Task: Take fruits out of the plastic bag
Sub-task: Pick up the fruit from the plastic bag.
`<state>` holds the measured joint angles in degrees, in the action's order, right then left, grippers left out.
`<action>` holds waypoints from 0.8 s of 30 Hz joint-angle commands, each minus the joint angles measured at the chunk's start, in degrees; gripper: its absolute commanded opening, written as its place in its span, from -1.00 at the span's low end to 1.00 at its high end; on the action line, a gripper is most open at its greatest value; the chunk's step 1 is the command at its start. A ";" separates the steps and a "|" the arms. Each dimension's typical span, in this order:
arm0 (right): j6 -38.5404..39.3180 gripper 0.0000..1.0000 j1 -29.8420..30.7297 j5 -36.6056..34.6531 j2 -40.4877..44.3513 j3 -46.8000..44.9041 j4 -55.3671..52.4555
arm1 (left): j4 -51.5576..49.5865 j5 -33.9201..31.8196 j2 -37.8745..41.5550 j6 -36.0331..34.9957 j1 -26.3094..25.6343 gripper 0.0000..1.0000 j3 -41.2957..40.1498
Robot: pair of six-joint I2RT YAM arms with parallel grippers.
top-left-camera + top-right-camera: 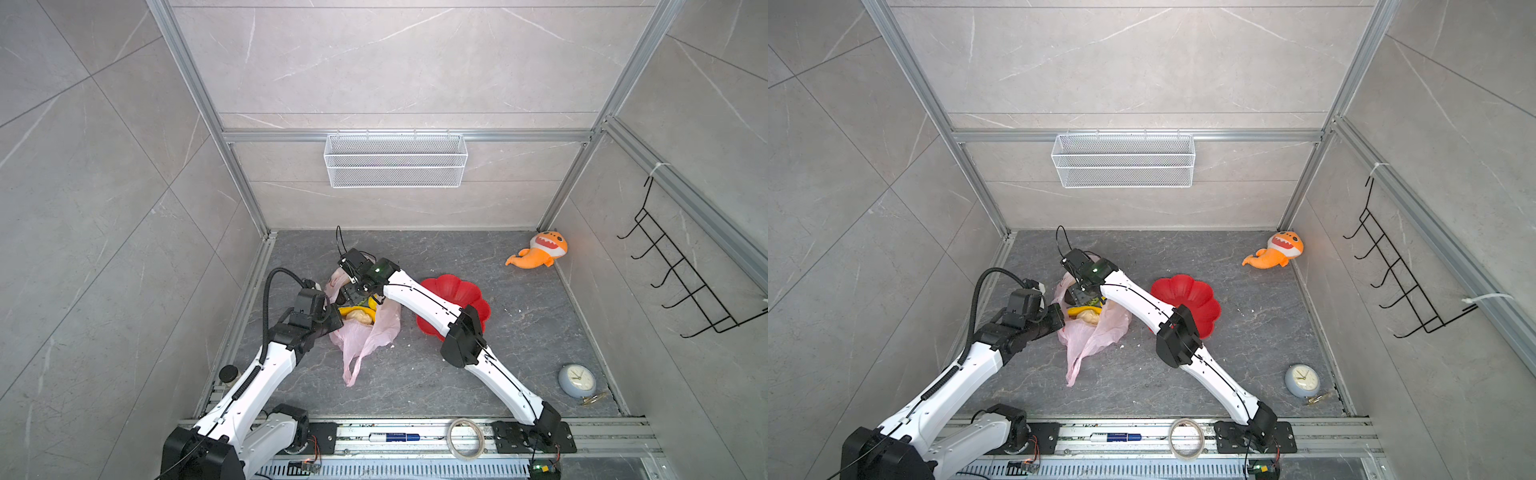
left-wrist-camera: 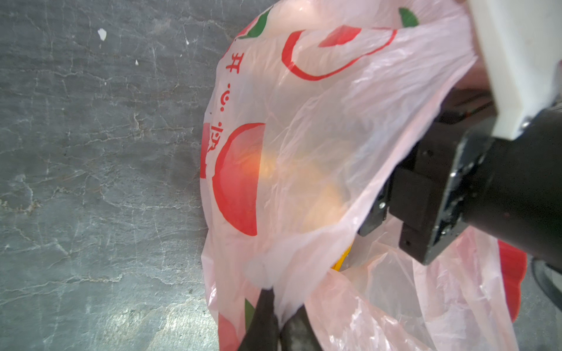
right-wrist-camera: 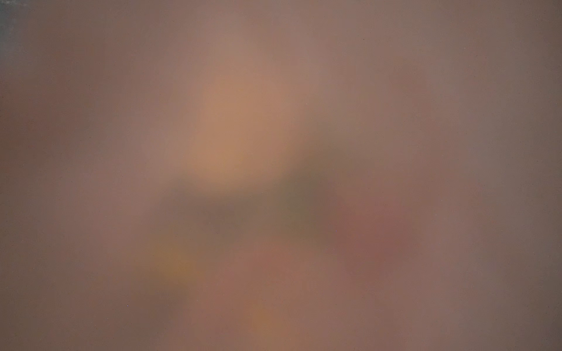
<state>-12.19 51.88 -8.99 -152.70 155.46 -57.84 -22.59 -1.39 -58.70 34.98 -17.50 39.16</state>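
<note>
The pink plastic bag [image 1: 365, 338] [image 1: 1096, 336] lies on the grey floor with its mouth lifted open. My left gripper [image 1: 334, 322] [image 2: 273, 291] is shut on the bag's rim [image 2: 267, 273], pinching a fold of film. Inside the mouth show a yellow banana [image 1: 348, 311] [image 1: 1083, 310], a lumpy beige fruit [image 1: 360, 318] [image 1: 1090, 318] and a bit of green. My right gripper [image 1: 352, 296] [image 1: 1079, 296] reaches down into the bag from the far side, fingertips hidden by the film. The right wrist view is only a pinkish blur.
A red flower-shaped plate [image 1: 461, 291] lies right of the bag, partly under my right arm. An orange shark plush [image 1: 540, 249] sits in the far right corner and a clock [image 1: 577, 380] near the right front. A tape roll [image 1: 465, 438] lies on the front rail.
</note>
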 commanded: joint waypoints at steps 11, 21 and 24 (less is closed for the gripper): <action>-1.43 0.58 -0.15 1.46 -4.28 0.91 1.26 | 2.88 -1.42 -0.41 -0.05 -0.15 -0.97 -0.86; -1.63 0.62 -0.33 1.87 -5.47 0.66 4.16 | 4.04 -1.17 -1.51 -0.44 -0.17 -0.97 -0.40; -1.70 0.60 -0.43 1.78 -5.52 0.46 5.09 | 4.55 -0.91 -1.78 -0.53 -0.16 -0.97 -0.40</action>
<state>-12.88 51.75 -8.12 -156.24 155.48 -54.15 -20.03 -1.91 -60.27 34.96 -17.50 37.98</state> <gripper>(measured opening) 0.802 0.048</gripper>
